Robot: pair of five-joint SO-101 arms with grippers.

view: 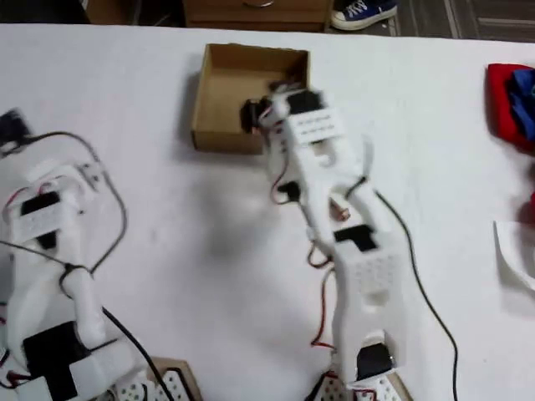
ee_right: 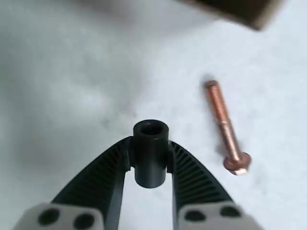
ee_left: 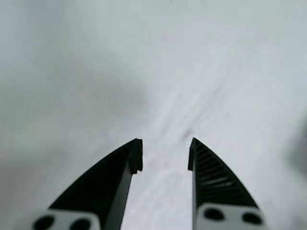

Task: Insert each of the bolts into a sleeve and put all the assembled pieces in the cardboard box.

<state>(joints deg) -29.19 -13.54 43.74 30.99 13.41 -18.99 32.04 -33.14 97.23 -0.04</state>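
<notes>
My right gripper [ee_right: 150, 145] is shut on a short black sleeve [ee_right: 150, 155], held upright with its bore showing, just above the white table. A copper bolt [ee_right: 226, 127] lies flat on the table beside it, head toward the gripper. A corner of the cardboard box [ee_right: 240, 9] is just beyond. In the high view the right arm [view: 334, 192] stretches to the front edge of the open cardboard box [view: 221, 138], hiding the sleeve and part of the bolt beneath it. The left arm [view: 42, 217] stands at the far left. My left gripper [ee_left: 165, 153] is open over bare table.
A red and blue object [view: 512, 100] lies at the right edge of the table, with a white item [view: 514, 251] below it. Black and red cables [view: 109, 200] trail around both arms. White table spreads between the arms.
</notes>
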